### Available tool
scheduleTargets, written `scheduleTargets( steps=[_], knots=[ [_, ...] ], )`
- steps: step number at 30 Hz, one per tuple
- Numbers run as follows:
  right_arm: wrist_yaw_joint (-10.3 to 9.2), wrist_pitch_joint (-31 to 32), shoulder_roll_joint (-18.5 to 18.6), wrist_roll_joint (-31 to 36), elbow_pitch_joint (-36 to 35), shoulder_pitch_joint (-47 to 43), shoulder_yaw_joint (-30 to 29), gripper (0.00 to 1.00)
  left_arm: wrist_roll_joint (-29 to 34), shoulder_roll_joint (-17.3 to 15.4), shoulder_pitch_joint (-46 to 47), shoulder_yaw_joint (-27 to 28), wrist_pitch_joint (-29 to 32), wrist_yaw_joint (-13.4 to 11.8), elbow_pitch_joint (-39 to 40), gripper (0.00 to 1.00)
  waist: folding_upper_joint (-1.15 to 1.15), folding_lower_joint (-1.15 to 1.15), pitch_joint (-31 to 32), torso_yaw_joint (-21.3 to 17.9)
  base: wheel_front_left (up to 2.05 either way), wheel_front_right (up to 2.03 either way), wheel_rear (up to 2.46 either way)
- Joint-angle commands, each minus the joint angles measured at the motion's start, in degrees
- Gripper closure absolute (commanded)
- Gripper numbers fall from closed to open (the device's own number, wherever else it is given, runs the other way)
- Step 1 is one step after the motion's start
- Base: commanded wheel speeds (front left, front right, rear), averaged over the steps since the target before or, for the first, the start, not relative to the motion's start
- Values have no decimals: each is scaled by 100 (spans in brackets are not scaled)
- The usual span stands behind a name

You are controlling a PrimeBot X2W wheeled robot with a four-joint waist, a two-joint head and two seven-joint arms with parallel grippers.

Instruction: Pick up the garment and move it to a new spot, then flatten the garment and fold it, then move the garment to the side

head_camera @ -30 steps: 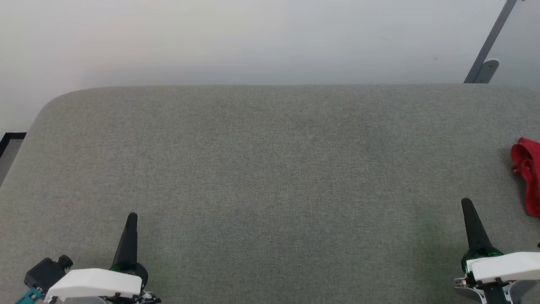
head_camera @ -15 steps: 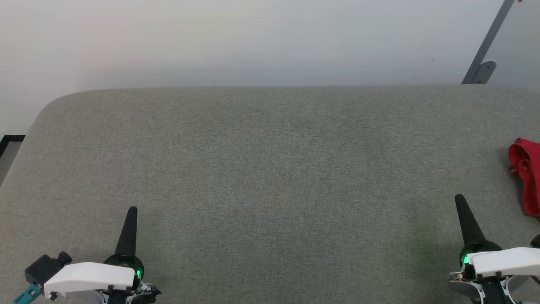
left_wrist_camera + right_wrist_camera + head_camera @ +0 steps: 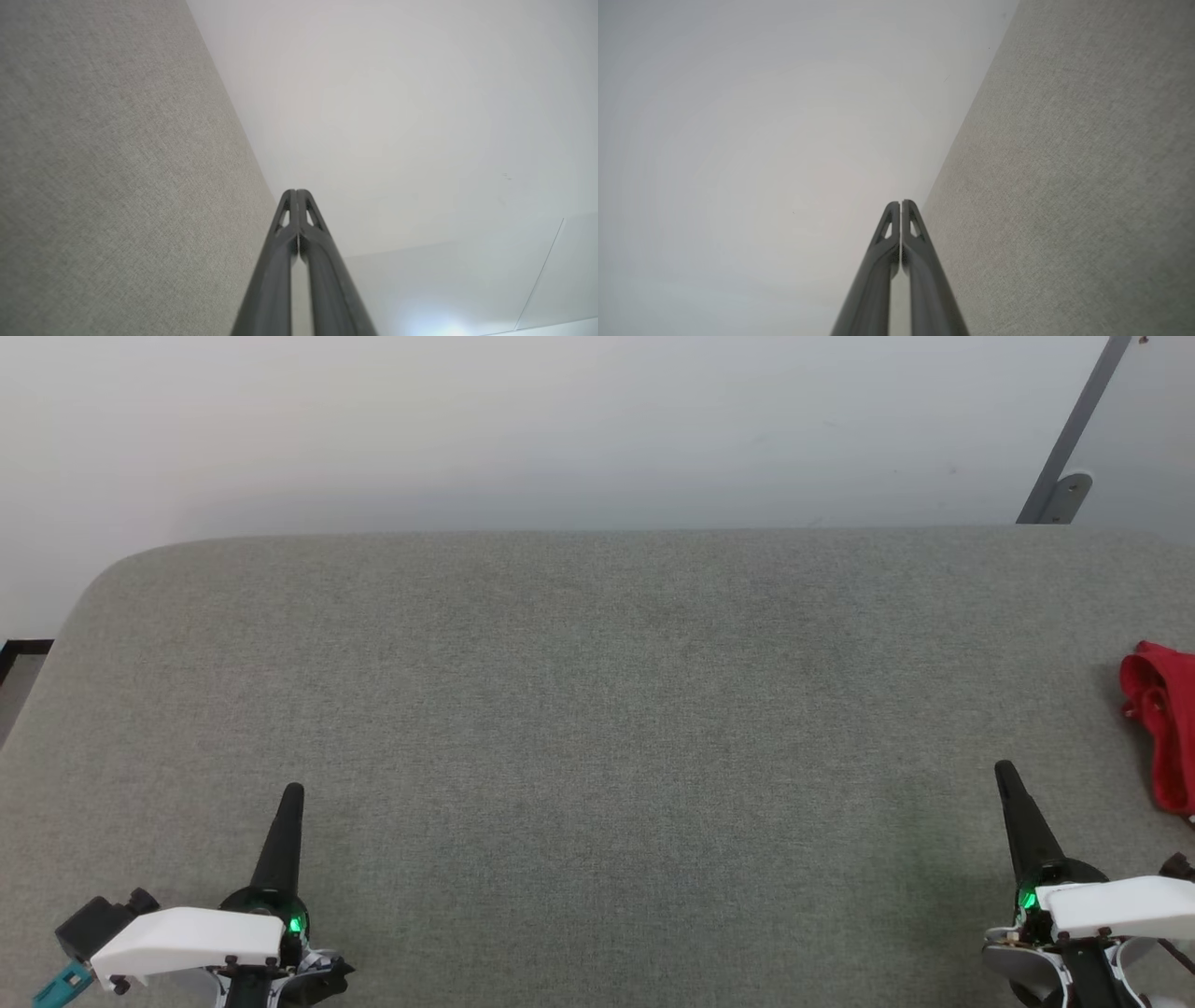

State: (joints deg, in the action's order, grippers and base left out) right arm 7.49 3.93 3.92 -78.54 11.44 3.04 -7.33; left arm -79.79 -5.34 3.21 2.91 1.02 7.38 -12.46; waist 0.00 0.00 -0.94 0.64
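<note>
A bunched red garment (image 3: 1162, 728) lies at the far right of the grey fabric surface (image 3: 597, 709), cut off by the head view's edge. My right gripper (image 3: 1005, 772) hovers at the lower right, to the left of the garment and apart from it, its two dark fingers pressed together and holding nothing. At the lower left, far from the garment, my left gripper (image 3: 293, 791) is shut too and holds nothing. In each wrist view the fingertips of the left gripper (image 3: 296, 191) and the right gripper (image 3: 901, 202) meet with nothing between them.
The grey surface has a rounded far-left corner (image 3: 131, 565) and ends against a pale wall (image 3: 560, 429). A grey metal bracket (image 3: 1069, 439) leans on the wall at the far right. A dark floor strip (image 3: 19, 649) shows past the left edge.
The head view has shifted slightly, so the garment sits a little further left. Both grippers have risen a little in the view and stay shut.
</note>
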Motion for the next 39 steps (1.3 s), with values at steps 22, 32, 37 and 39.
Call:
scheduleTargets(
  steps=[22, 32, 37, 39],
  knots=[
    [0, 189, -83, -933, 168, 260, 60, 100, -953, 78, 260, 145, 294, 18, -97, 100, 0, 0, 47, -39, 0, 0, 0],
    [0, 253, -106, -1256, 247, 332, 76, 100, -1265, 109, 299, 188, 397, 19, -140, 100, 0, 0, 66, -56, 0, 0, 0],
    [0, 279, -115, -1418, 280, 358, 83, 100, -1427, 129, 330, 212, 445, 20, -159, 100, 0, 0, 76, -64, 0, 0, 0],
    [0, 275, -112, -1394, 277, 341, 81, 100, -1411, 132, 330, 214, 443, 20, -157, 100, 0, 0, 76, -64, 0, 0, 0]
  ],
)
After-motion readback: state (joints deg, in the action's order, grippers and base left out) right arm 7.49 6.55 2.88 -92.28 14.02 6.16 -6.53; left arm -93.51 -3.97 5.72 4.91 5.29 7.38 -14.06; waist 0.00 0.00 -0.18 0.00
